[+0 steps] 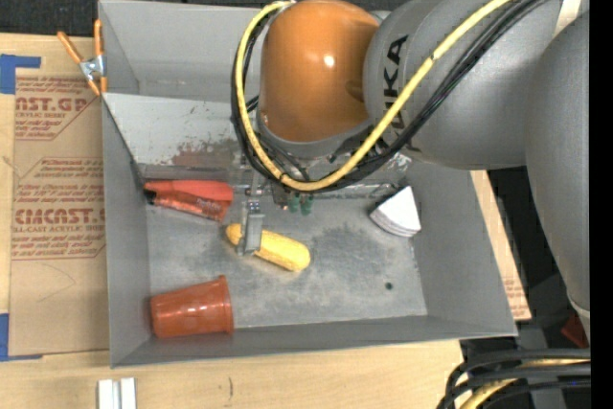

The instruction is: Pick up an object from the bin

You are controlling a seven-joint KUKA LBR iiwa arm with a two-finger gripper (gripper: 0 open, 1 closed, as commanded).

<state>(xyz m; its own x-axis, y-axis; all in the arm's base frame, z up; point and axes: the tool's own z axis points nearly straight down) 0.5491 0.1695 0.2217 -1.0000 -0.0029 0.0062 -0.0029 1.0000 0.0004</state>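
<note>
A yellow banana-shaped thing lies on the bin's floor a little left of the middle. My gripper comes down from under the orange wrist cover and sits at the left end of this yellow thing, touching or just above it. Most of the gripper is hidden by the cover. A red-handled tool lies flat just up and left of the gripper, against the foot of the bin's sloping back wall.
An orange-red plastic cup lies on its side near the front left corner. A white wedge-shaped thing rests on the right side of the floor. The arm and its cables cover the bin's upper right.
</note>
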